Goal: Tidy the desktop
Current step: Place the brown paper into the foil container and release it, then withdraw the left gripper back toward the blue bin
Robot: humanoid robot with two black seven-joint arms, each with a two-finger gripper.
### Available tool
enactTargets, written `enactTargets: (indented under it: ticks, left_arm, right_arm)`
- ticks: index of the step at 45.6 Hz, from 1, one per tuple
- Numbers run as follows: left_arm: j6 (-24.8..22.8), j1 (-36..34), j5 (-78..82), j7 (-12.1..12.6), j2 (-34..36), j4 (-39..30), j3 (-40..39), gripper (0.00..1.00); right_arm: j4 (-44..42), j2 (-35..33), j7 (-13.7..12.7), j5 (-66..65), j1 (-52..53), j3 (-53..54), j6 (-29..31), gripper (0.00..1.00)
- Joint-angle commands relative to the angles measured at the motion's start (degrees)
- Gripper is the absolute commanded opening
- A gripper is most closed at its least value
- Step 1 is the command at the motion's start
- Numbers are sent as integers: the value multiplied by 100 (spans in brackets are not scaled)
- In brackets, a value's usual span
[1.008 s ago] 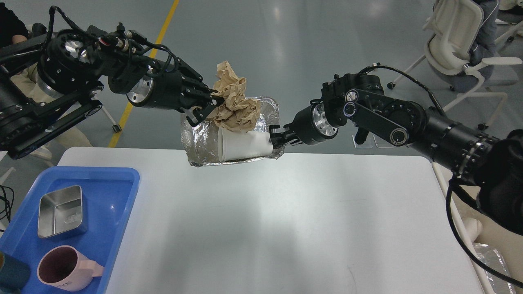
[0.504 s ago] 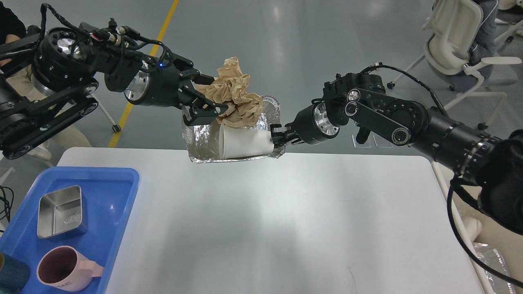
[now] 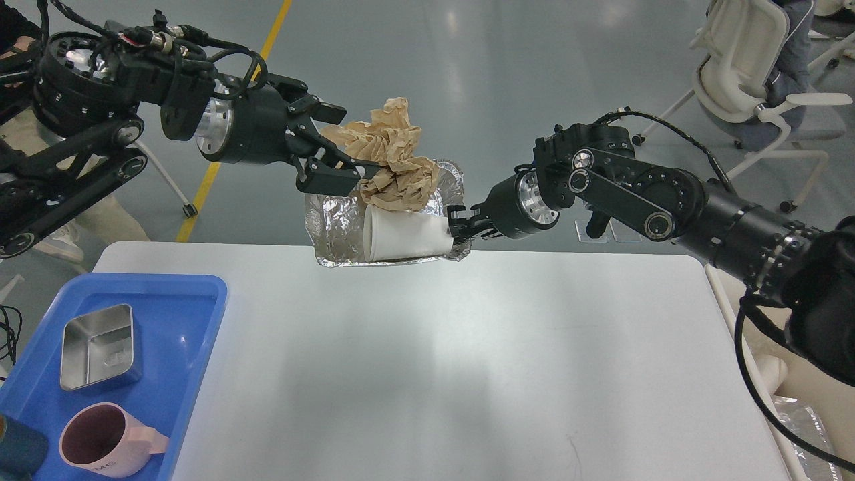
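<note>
The left gripper (image 3: 337, 160), at about eleven o'clock in the view, has its two fingers spread apart, one above and one below the edge of a crumpled brown paper wad (image 3: 391, 160); the fingers bracket the paper without pinching it, so the wad seems to rest on what lies beneath. Just under it, a crinkled foil tray (image 3: 334, 224) is held in the air at twelve o'clock, tilted toward the viewer, with a white paper cup (image 3: 404, 235) lying on its side inside; the rubbish looks gathered into the tray so it can be carried off in one load. At the tray's three o'clock edge, the right gripper (image 3: 461, 230) is pinched closed on the foil rim, bearing the tray's weight. Below all this, the desktop (image 3: 434, 374), a broad white surface, fills the centre and lower part of the view. At eight o'clock a blue tray (image 3: 194, 314) sits on the desktop's left side, holding a square metal tin (image 3: 97, 346) and a pink mug (image 3: 110, 446), apparently the reusable things kept apart from waste.
</note>
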Motion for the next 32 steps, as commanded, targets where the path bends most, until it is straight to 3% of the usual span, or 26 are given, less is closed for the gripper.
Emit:
enactTargets:
  ticks: [1, 6, 13, 26, 32]
  left_arm:
    - [65, 402, -431, 535, 402, -156, -163, 95]
    - [302, 1016, -958, 878, 736, -209, -601, 95]
    - [803, 2211, -1600, 1168, 1219, -324, -1454, 95]
    - [1234, 4294, -2839, 1124, 1466, -350, -3598, 95]
    - [1857, 5305, -3542, 1133, 1369, -350, -4285, 96]
  right_arm:
    - [0, -13, 0, 0, 0, -1, -9, 0]
    - [0, -22, 0, 0, 0, -1, -9, 0]
    - [0, -39, 0, 0, 0, -1, -9, 0]
    - [-9, -57, 0, 0, -17, -1, -9, 0]
    - [-9, -39, 0, 0, -17, -1, -9, 0]
